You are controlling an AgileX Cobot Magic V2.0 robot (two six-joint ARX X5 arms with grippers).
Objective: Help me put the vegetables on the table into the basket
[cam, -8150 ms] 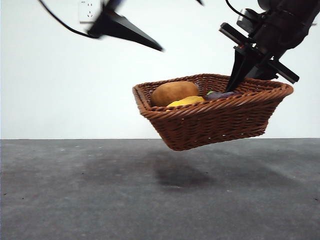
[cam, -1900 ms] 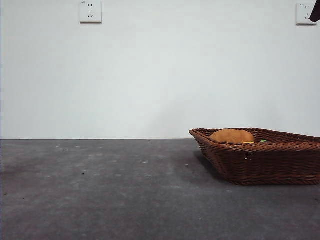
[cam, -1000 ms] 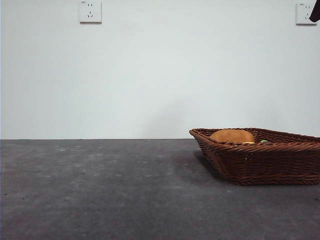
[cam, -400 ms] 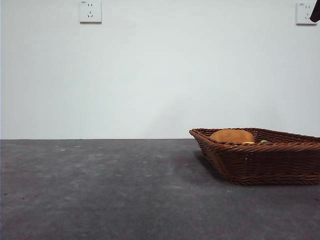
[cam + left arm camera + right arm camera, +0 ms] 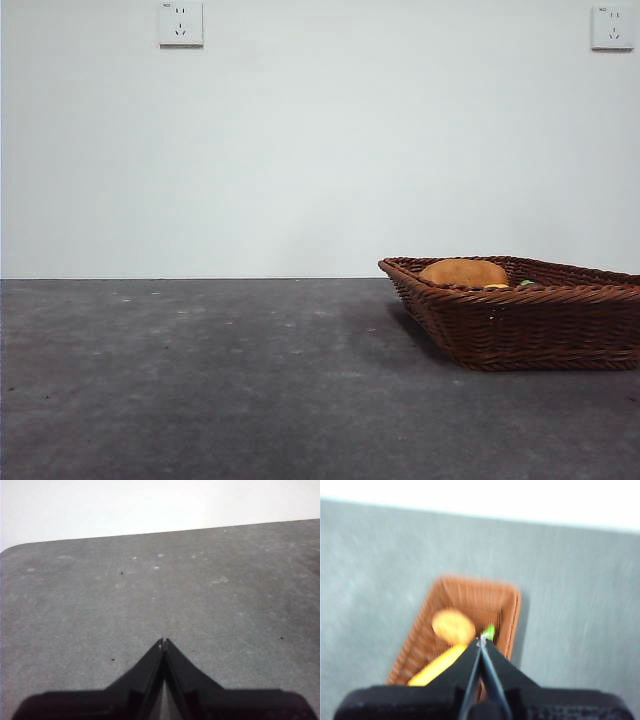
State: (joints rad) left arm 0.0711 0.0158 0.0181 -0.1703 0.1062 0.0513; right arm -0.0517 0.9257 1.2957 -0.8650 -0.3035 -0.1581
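The reddish-brown wicker basket (image 5: 520, 320) rests on the dark grey table (image 5: 220, 380) at the right. Over its rim shows the brown potato (image 5: 463, 272) and a speck of green stem (image 5: 526, 283). From high above, the right wrist view shows the basket (image 5: 507, 607) holding the potato (image 5: 453, 626), the yellow vegetable (image 5: 437, 665) and the green stem (image 5: 489, 631); the eggplant's body is hidden behind the jaws. My right gripper (image 5: 481, 641) is shut and empty, well above the basket. My left gripper (image 5: 163, 642) is shut over bare table (image 5: 150, 590).
Two wall sockets (image 5: 181, 22) (image 5: 612, 26) sit high on the white back wall. The table's far edge (image 5: 160, 531) meets the wall in the left wrist view.
The basket, earlier held in the air, now rests on the table at the right. The black tip at the top right corner has left the front view.
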